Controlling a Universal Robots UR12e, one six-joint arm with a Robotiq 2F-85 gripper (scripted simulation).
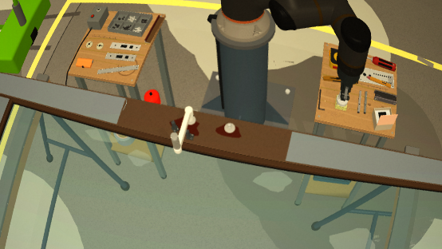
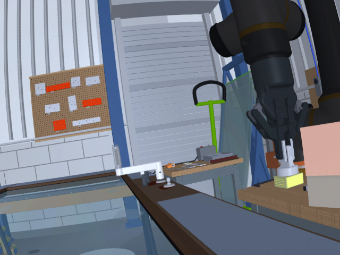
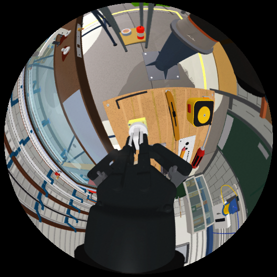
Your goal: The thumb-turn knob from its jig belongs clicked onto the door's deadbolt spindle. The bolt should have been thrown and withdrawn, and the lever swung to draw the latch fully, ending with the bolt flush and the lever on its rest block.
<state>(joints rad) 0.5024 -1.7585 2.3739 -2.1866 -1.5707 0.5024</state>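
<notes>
The white thumb-turn knob (image 2: 287,168) is partly hidden by the fingers around its upright tab; it sits in its yellow jig (image 2: 289,181) on the wooden bench to the right of the arm's pedestal. On the door's brown edge panel, lying flat in front of the pedestal, the white deadbolt spindle (image 1: 229,127) stands bare on its dark red plate. To its left the white lever (image 1: 182,129) sticks out across the panel. My gripper (image 2: 285,150) reaches straight down onto the jig and is closed on the knob's tab.
A pink-and-grey box (image 1: 385,118) stands on the same bench, close to the right of the jig. A tape measure (image 3: 201,111), a screwdriver (image 3: 200,155) and metal strips lie around. A second bench (image 1: 113,44) stands far left.
</notes>
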